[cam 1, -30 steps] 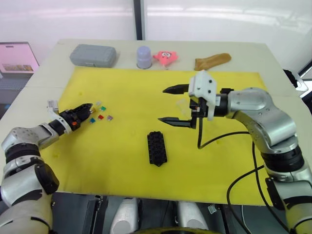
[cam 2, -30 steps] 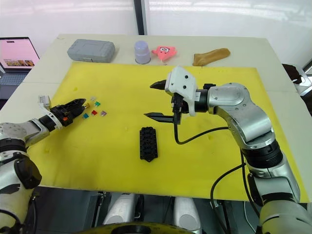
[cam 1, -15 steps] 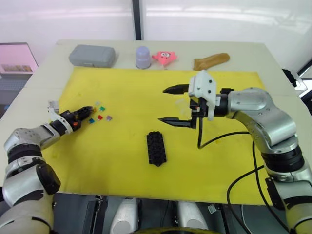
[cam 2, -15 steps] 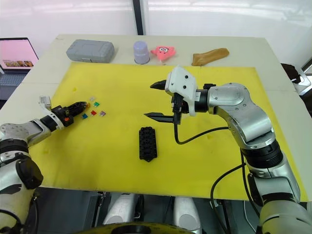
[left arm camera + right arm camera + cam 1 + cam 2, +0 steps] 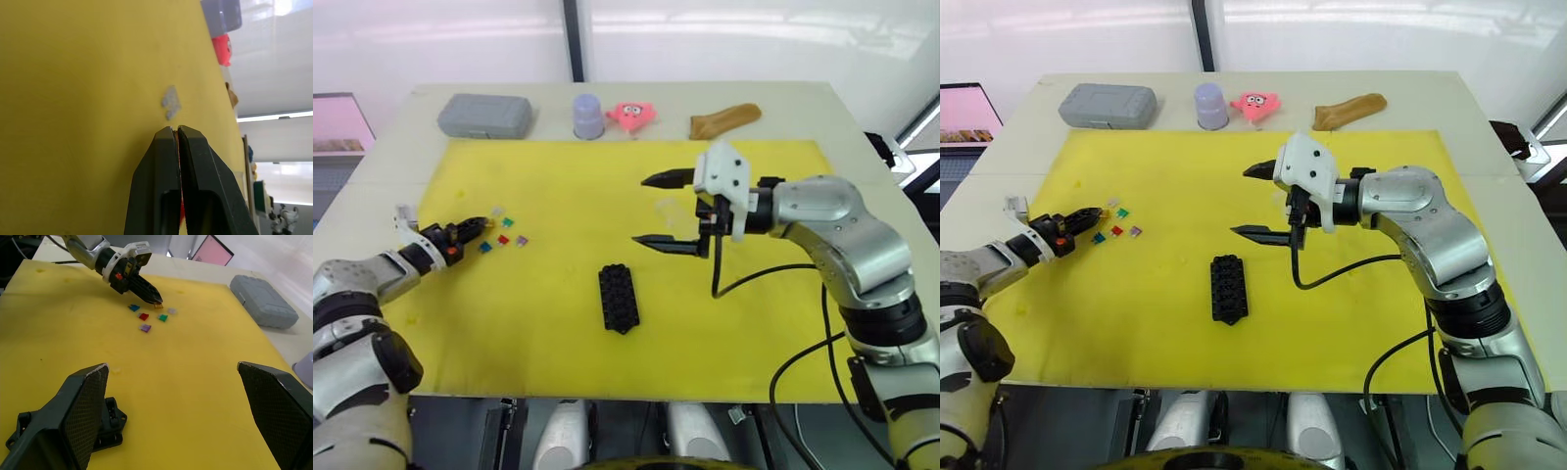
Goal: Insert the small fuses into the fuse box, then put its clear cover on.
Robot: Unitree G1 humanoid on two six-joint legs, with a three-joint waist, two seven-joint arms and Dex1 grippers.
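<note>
**At the Fuse Pile, Left Pincer Clamped on an Orange Fuse**

Beside the scattered small fuses near the left edge of the yellow mat, the left gripper sat low with its two black fingers pressed together. A sliver of orange showed between the tips in the left wrist view, and the right wrist view showed an orange fuse right at them, so the pincer appeared to be clenched on that one piece. The teal, red, green, purple and grey fuses lay loose on the mat just beside it.

The fuse box rested on the mat near the middle, well apart from the pile, its slots facing up and seemingly empty. The right gripper hung above the mat beyond the box, jaws spread wide and holding nothing. The clear cover was a faint shape on the mat near that gripper.

By this reading, the first fuse pick was in hand. Next would come lifting it clear, carrying it across to the box, and lining the blades with a slot, a fine alignment for so tiny a part.
</note>
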